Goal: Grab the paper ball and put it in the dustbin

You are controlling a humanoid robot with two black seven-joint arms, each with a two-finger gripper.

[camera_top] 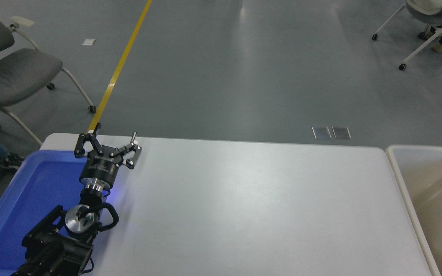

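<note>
The cream-beige dustbin point(399, 176) stands at the table's right end, cut off by the picture's right edge; the part of its inside that shows holds nothing. The paper ball is out of view. My right arm and gripper are out of view. My left gripper point(115, 136) is parked at the lower left with its fingers spread open and empty, over the far edge of the blue tray.
A bright blue shallow tray point(25, 199) lies at the table's left end under my left arm. The white table point(251, 207) spans the middle. Grey chairs point(10, 73) stand on the floor at the far left, and white chairs point(432, 23) at the far right.
</note>
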